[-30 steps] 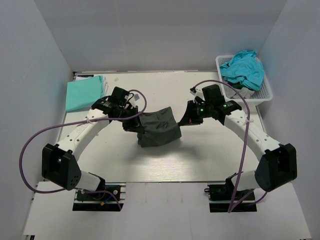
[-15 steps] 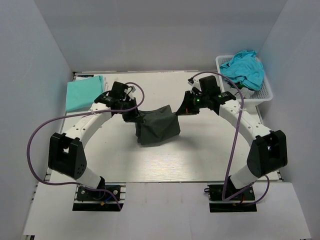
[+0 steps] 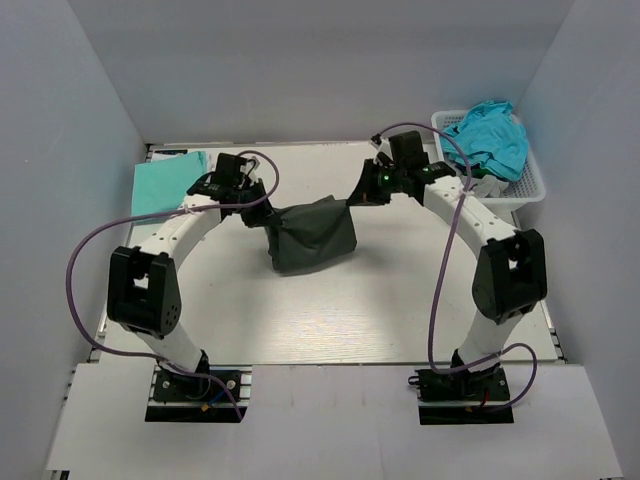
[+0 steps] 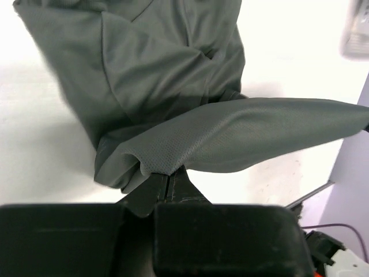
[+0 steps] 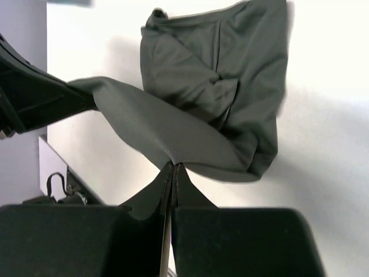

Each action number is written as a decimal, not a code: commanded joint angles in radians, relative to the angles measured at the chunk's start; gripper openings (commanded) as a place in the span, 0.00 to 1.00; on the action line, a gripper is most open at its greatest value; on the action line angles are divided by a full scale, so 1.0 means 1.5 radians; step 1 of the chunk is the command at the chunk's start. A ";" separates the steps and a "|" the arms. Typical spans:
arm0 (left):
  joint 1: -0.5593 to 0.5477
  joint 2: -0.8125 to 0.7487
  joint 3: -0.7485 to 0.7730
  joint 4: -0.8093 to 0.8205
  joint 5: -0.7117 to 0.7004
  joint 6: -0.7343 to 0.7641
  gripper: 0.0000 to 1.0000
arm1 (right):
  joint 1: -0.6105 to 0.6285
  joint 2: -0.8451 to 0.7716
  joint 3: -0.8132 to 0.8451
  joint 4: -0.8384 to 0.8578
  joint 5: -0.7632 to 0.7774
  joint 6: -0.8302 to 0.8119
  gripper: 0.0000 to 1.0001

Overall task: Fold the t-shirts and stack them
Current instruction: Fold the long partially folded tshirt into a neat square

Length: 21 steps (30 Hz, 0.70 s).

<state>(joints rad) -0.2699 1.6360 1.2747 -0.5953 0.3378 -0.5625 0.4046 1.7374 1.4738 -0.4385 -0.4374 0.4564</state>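
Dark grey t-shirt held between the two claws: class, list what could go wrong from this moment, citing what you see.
1. The left claw and right claw each pinch only a thin bit of the dark grey t-shirt along its edge, so the cloth might slip free.
2. Below the stretched edge the cloth is bunched and creased, so laying it down like this may give a crooked, wrinkled fold.
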 commanded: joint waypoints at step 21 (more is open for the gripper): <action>0.101 0.197 0.128 0.109 -0.008 -0.047 0.84 | -0.015 0.392 0.366 0.130 -0.055 -0.032 0.08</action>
<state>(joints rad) -0.1432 1.9343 1.4368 -0.4664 0.3542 -0.6147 0.3862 2.2650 1.9392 -0.3447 -0.4595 0.4198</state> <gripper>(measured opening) 0.768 0.052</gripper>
